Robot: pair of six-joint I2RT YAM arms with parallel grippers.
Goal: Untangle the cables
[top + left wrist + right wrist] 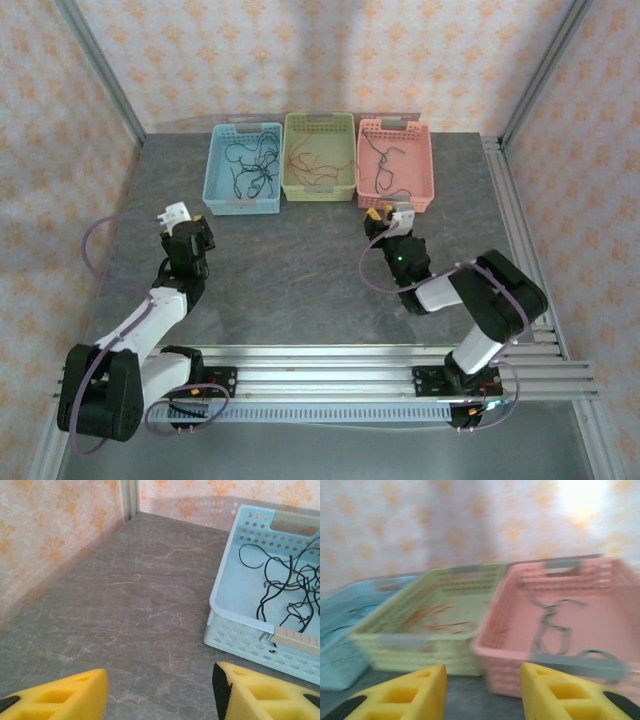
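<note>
The cables lie in three baskets at the back of the table. Black cables are in the blue basket. Red-orange cables are in the green basket. Dark cables are in the pink basket. My left gripper hovers over bare table just left of the blue basket's front corner, open and holding nothing. My right gripper stands open and holding nothing in front of the pink basket's near wall; its view is blurred.
The grey table is bare between the arms and the baskets. Patterned walls enclose it, with metal posts at the back corners. Aluminium rails run along the right edge and the near edge.
</note>
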